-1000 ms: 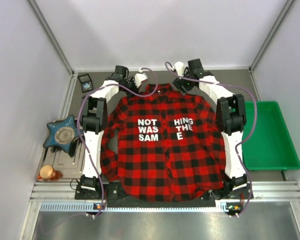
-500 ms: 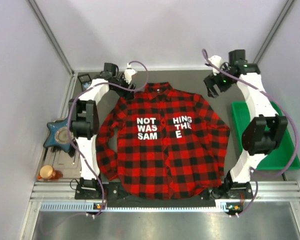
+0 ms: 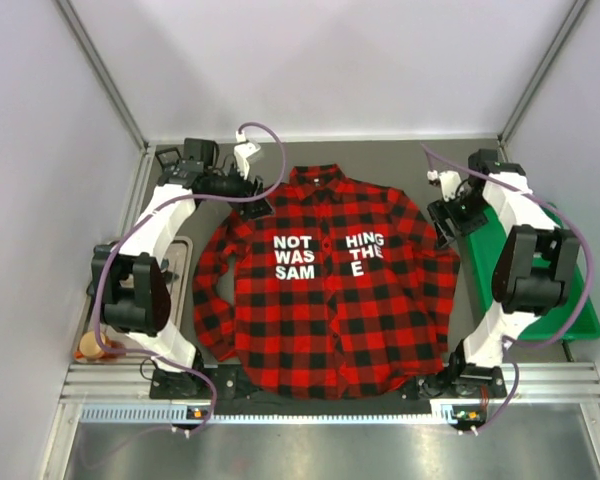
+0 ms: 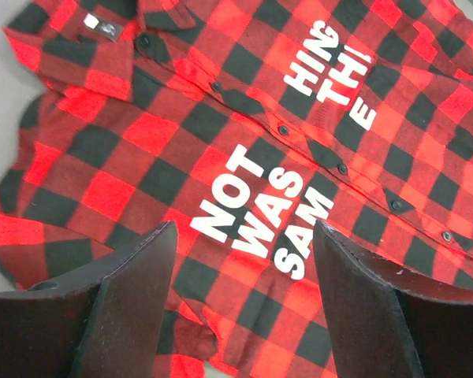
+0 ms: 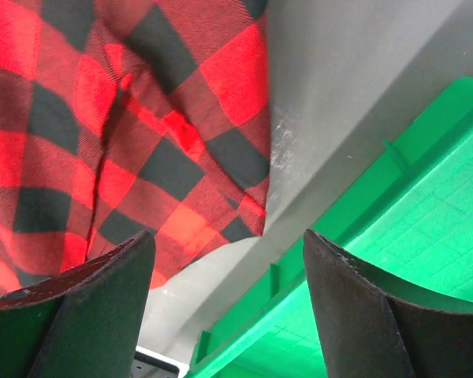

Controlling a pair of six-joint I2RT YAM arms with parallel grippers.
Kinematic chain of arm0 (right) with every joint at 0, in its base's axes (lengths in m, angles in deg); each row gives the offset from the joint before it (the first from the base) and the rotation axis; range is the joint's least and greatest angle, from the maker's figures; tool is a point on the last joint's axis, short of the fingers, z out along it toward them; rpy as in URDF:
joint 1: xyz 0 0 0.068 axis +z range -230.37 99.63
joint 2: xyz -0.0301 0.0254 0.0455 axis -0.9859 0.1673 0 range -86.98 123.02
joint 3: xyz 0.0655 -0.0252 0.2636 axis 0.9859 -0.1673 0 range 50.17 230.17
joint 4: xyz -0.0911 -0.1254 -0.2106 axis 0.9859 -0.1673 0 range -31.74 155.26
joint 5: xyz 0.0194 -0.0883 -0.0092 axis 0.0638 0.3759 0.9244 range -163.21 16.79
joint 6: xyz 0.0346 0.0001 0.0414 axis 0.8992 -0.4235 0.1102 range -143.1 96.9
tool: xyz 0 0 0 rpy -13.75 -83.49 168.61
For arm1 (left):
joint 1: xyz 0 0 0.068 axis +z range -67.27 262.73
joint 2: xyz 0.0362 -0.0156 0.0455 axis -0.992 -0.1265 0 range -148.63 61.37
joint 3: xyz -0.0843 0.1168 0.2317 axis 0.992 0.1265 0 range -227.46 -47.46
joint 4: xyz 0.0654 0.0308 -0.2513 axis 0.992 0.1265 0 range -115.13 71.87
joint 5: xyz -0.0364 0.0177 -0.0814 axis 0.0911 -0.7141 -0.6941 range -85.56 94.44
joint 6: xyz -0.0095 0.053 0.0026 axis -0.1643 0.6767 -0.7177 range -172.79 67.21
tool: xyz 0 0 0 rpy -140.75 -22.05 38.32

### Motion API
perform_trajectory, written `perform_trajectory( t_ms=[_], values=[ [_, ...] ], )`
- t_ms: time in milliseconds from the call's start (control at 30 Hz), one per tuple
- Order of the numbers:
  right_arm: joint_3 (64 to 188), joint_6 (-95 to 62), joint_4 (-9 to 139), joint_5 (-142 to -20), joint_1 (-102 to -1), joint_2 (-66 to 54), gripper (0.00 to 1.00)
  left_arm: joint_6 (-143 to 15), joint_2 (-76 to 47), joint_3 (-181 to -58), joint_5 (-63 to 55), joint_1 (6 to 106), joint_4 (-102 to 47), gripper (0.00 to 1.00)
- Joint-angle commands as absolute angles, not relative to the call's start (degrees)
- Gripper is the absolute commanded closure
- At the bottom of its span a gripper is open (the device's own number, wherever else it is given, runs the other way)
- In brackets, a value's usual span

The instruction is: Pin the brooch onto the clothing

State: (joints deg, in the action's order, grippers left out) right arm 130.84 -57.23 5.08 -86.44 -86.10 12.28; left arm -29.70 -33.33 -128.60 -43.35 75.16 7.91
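The shirt (image 3: 330, 290) lies spread across the centre of the table (image 3: 410, 165), collar toward the top of the frame. A tray (image 3: 565, 322) sits at the right edge, just beside one sleeve; the right gripper (image 3: 446, 230) hangs between them. The left gripper (image 3: 262, 205) hangs above the shoulder left of the collar.

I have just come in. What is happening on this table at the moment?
Two robot arms work over a red-and-black plaid shirt that lies flat, front up, on the table. The left gripper hovers open over one shoulder of it. The right gripper is open above the edge of the other sleeve, beside the green tray. Neither holds anything. The brooch does not show in any view, so the pinning seems not yet begun.
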Motion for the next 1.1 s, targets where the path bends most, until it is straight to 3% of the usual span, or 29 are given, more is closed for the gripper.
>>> perform_trajectory(
  t_ms=[0,267,300,367,467,500,633,833,1067],
  values=[
    [132.5,-53.1,9.0,-82.5,-86.2,17.1,0.26,-32.1,-29.2,-125.2,-45.9,75.3,5.7,0.25],
    [132.9,-50.5,9.2,-83.7,-86.2,21.3,0.41,-33.5,-26.5,-122.5,-45.8,75.3,3.8,0.25],
    [133.0,-50.3,9.0,-84.1,-86.2,21.5,0.49,-33.6,-26.4,-122.3,-45.8,75.3,3.7,0.25],
    [133.6,-49.8,8.5,-85.0,-86.2,21.9,0.57,-33.7,-26.1,-122.0,-45.8,75.3,3.3,0.25],
    [134.4,-49.9,7.3,-86.6,-86.2,21.9,0.97,-33.7,-26.0,-121.8,-45.8,75.3,3.1,0.25],
    [134.5,-50.0,7.0,-87.3,-86.2,21.8,1.0,-33.5,-25.9,-121.8,-45.7,75.3,3.1,0.25],
    [134.4,-48.4,5.9,-93.1,-85.2,17.9,1.0,-33.4,-25.6,-121.7,-45.5,75.3,3.2,0.25],
    [132.3,-44.7,6.0,-98.5,-73.6,10.7,1.0,-34.2,-24.9,-120.8,-45.1,75.3,2.5,0.25],
    [133.6,-37.6,8.4,-101.9,-57.6,18.6,1.0,-34.7,-24.2,-119.4,-44.2,75.3,3.0,0.25]
  ],
)
